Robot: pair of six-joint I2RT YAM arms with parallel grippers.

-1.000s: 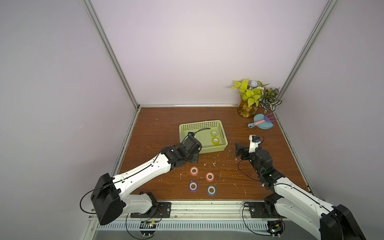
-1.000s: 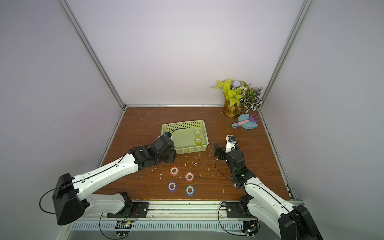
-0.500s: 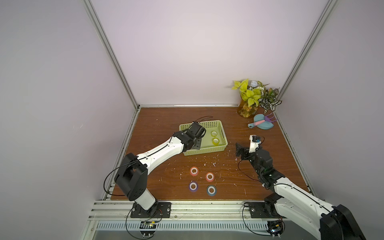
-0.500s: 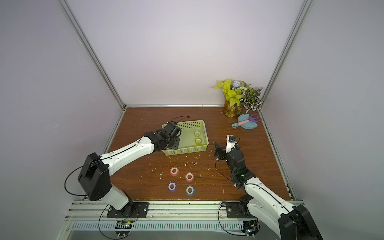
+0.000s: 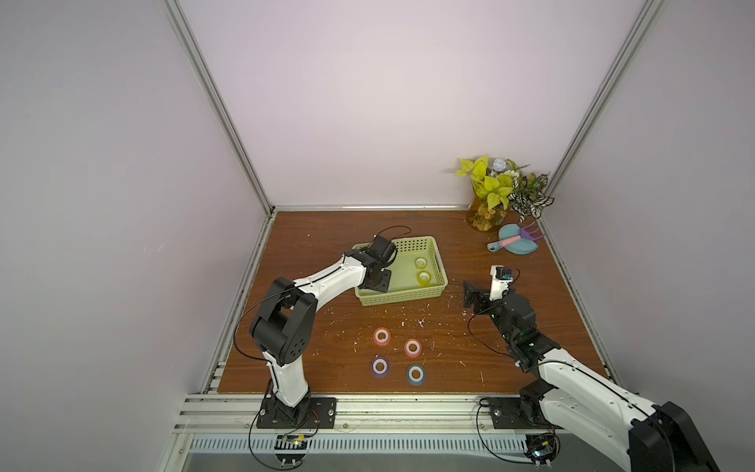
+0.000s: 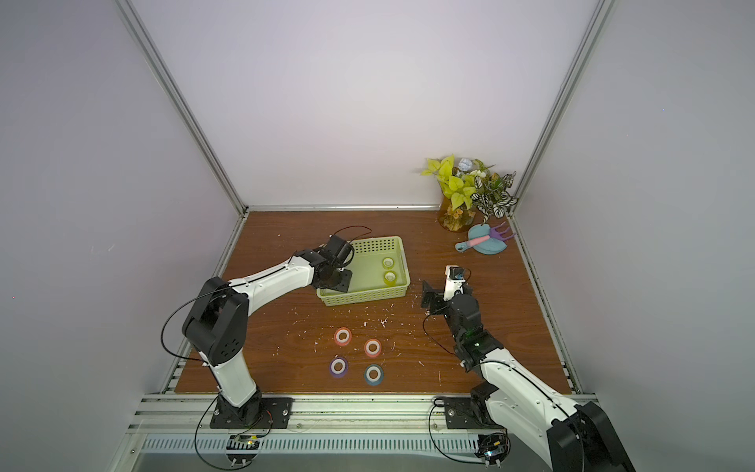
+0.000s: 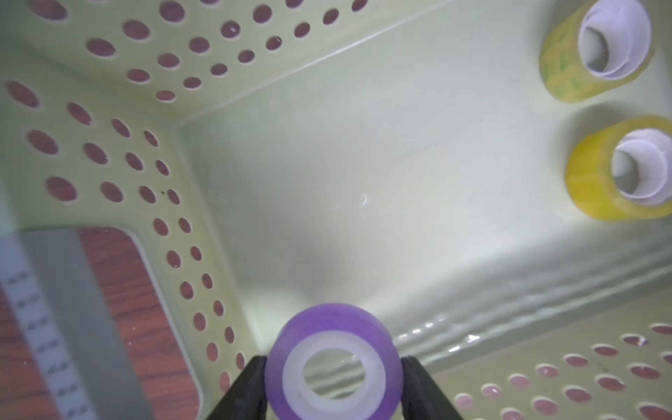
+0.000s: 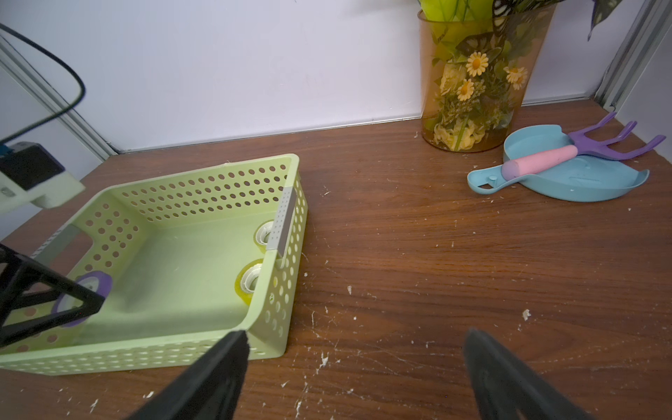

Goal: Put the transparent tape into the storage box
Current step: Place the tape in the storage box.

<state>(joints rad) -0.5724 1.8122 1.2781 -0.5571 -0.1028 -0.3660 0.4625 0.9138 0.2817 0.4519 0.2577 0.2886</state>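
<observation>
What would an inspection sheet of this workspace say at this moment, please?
Surface: wooden table, strewn with white flecks.
Job's things: storage box holds two yellow rolls; purple roll gripped inside it; two orange-red rolls, second purple roll and blue roll on the table.
Clutter: blue dustpan with rake, vase of plants.
Grippers: left gripper jaws shut on the purple roll; right gripper open, empty, beside the box.
Cables: black cable arcs off the left wrist.
Surroundings: pale walls, aluminium frame.
</observation>
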